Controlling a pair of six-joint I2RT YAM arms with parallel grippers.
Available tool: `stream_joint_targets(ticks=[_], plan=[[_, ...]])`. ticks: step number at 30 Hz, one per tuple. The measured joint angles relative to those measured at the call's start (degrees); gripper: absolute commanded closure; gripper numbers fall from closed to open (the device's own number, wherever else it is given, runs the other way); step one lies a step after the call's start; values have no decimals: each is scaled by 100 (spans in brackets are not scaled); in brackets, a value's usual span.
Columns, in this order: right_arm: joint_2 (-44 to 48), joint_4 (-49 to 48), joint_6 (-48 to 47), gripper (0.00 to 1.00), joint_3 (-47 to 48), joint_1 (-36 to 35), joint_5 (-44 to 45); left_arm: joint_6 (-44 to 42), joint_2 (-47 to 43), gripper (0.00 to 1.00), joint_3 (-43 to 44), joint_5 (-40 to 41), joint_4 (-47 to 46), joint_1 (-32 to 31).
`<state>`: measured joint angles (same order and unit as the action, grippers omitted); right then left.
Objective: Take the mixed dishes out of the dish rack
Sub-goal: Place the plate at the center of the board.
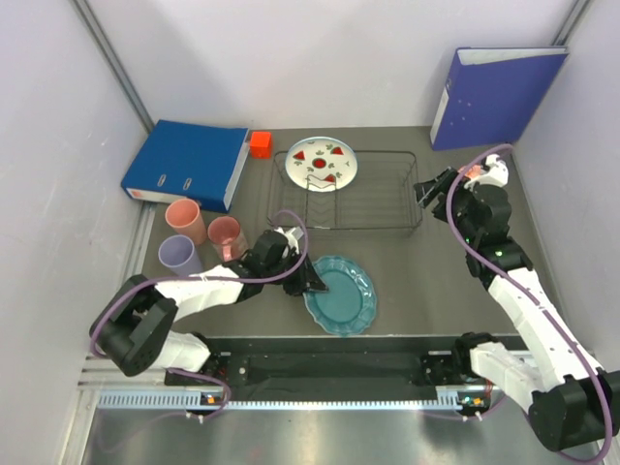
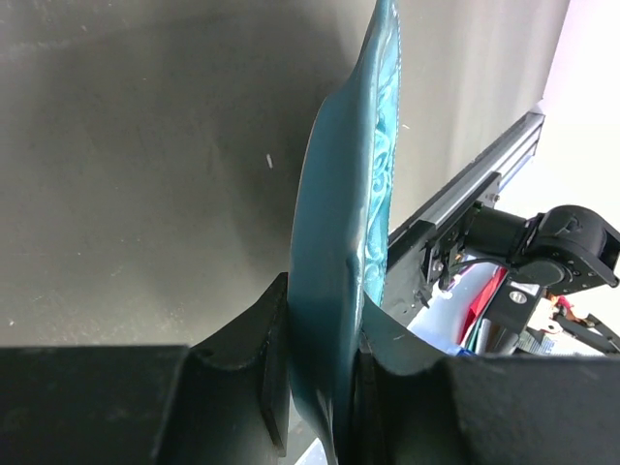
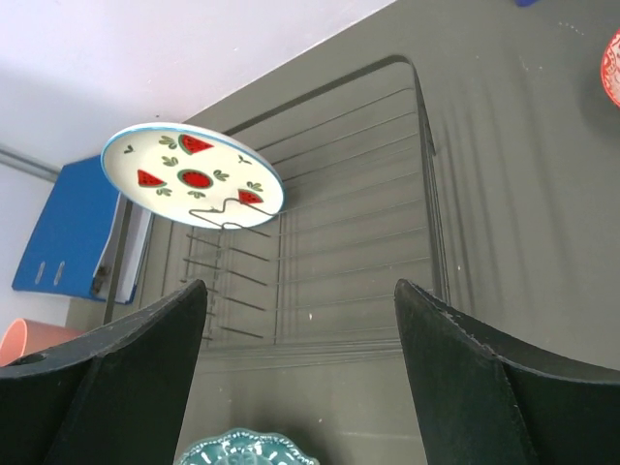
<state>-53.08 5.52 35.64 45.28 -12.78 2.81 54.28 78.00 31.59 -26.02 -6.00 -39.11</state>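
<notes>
The dark wire dish rack (image 1: 373, 194) stands at the back middle and holds the white watermelon plate (image 1: 322, 163) propped at its left end. The teal scalloped plate (image 1: 344, 295) lies low at the table in front of the rack. My left gripper (image 1: 312, 281) is shut on its left rim; the left wrist view shows the plate (image 2: 344, 232) edge-on between the fingers (image 2: 242, 368). My right gripper (image 1: 426, 194) is open and empty at the rack's right end, looking over the rack (image 3: 358, 232) and the white plate (image 3: 192, 174). Two salmon cups (image 1: 184, 221) (image 1: 226, 235) and the lavender cup (image 1: 180, 256) stand at the left.
A blue binder (image 1: 189, 163) lies at the back left with a red cube (image 1: 260, 143) beside it. A second blue binder (image 1: 494, 95) stands upright at the back right. A red-pink rim (image 3: 612, 68), perhaps the small bowl, shows right of the rack.
</notes>
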Motion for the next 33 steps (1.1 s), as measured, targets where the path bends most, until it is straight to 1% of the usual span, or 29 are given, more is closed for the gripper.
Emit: stream_joint_targets(ticks=[4,5,6,9,10,12,13,17,24,29,33], plan=[[76,-22,24,21,-74,0,-61,-66,20,100,0,59,74,0],[94,-28,35,21,-76,-9,-70,-83,24,98,2,76,107,0],[105,-37,42,21,-76,-17,-85,-103,31,92,2,103,151,0],[138,-44,44,20,-79,-26,-120,-149,35,89,37,107,251,2],[146,-61,46,20,-94,-26,-120,-164,35,82,61,111,295,2],[168,-92,48,20,-133,-26,-122,-221,35,71,136,125,433,0],[170,-105,50,20,-146,-26,-122,-260,35,61,168,129,487,0],[170,-136,61,20,-184,-31,-133,-374,35,47,339,138,778,0],[184,-157,61,19,-227,-59,-144,-636,35,43,678,275,1517,0],[186,-164,61,19,-227,-59,-149,-887,35,43,970,501,2170,0],[203,-179,61,19,-245,-59,-160,-1137,42,45,1224,837,2780,2]])
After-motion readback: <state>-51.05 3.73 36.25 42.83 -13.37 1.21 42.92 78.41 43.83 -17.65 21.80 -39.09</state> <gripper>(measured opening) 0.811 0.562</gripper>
